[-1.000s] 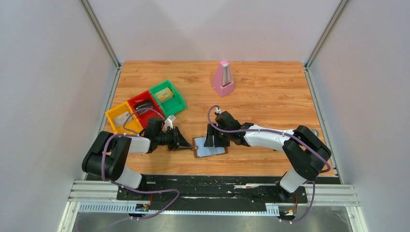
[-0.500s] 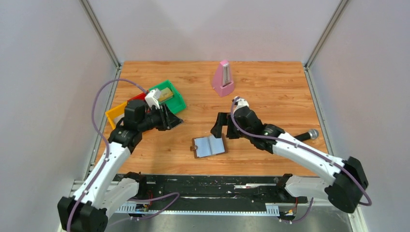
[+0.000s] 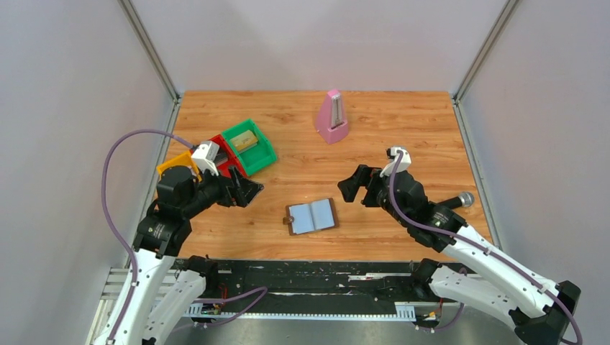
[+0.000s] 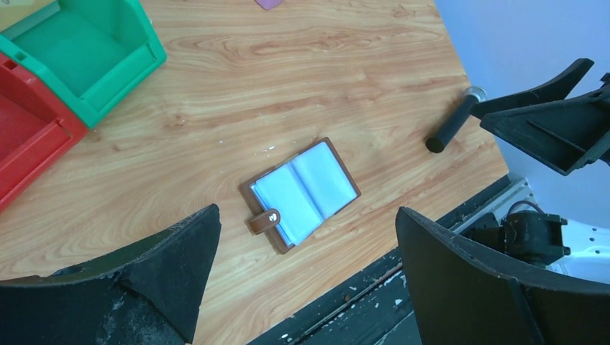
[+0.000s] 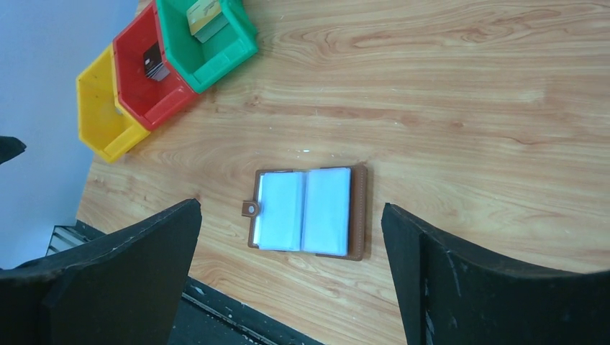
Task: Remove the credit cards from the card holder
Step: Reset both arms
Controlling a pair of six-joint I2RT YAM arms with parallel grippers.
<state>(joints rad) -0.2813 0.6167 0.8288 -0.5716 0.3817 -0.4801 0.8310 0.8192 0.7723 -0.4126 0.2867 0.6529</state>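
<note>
The card holder (image 3: 311, 215) lies open and flat on the wooden table, pale blue sleeves up, brown rim and clasp tab to its left; it also shows as the card holder (image 4: 301, 192) and the card holder (image 5: 306, 210). A gold-tan credit card (image 5: 203, 16) lies in the green tray and a dark credit card (image 5: 153, 60) in the red tray. My left gripper (image 3: 244, 190) hovers open left of the holder, raised above the table. My right gripper (image 3: 350, 185) hovers open to its right. Both sets of jaws stand wide with nothing between them.
Green tray (image 3: 267, 154), red tray (image 3: 224, 167) and yellow tray (image 3: 167, 167) stand in a row at the left, the yellow one partly behind my left arm. A pink metronome (image 3: 332, 116) stands at the back. A black handle (image 3: 457, 201) lies at the right edge.
Both arms have lifted and drawn back from the card holder, left to the left, right to the right. Both grippers have opened wide. The holder stays open on the table.
</note>
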